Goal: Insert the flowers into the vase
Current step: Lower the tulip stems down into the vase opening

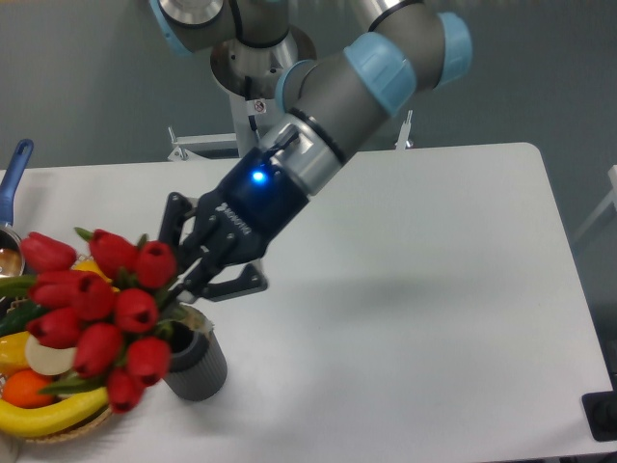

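The flowers [101, 309], a bunch of red tulip heads on green stems, hang at the left with their stems running right into my gripper [198, 280], which is shut on the stems. The heads spread over the basket and cover the left part of the vase. The vase [198, 362], a short dark grey ribbed cylinder, stands just below the gripper; its top opening is mostly hidden behind the flowers and fingers. I cannot tell whether any stem end is inside it.
A wicker basket of vegetables and fruit [39, 410] sits at the front left, partly behind the flowers. A blue-handled pot [12, 207] is at the left edge. The robot base [260, 87] stands behind the white table [434, 318].
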Controlling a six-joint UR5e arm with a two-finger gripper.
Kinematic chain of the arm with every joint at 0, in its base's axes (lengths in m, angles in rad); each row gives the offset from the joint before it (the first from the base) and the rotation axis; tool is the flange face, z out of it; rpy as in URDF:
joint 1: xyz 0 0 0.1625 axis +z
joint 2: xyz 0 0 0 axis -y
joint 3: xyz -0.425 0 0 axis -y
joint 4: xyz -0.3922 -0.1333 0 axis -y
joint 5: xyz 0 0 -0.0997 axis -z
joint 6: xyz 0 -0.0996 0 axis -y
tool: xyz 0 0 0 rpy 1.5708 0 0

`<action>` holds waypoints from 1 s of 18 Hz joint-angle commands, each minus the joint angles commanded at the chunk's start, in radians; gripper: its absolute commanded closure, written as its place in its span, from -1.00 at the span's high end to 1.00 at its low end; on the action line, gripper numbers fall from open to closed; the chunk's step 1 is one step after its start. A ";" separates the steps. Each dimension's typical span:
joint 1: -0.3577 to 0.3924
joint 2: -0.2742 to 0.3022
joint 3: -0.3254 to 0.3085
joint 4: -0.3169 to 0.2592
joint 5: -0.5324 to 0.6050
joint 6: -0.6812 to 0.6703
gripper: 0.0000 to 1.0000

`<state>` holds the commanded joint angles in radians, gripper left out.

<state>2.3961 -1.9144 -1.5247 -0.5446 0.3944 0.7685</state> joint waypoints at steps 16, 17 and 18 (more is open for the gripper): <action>-0.002 -0.006 -0.106 -0.002 -0.039 0.132 -0.93; 0.000 -0.018 -0.107 -0.002 -0.039 0.133 -0.92; -0.002 -0.028 -0.109 -0.002 -0.039 0.133 -0.92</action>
<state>2.3946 -1.9419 -1.6337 -0.5461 0.3559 0.9020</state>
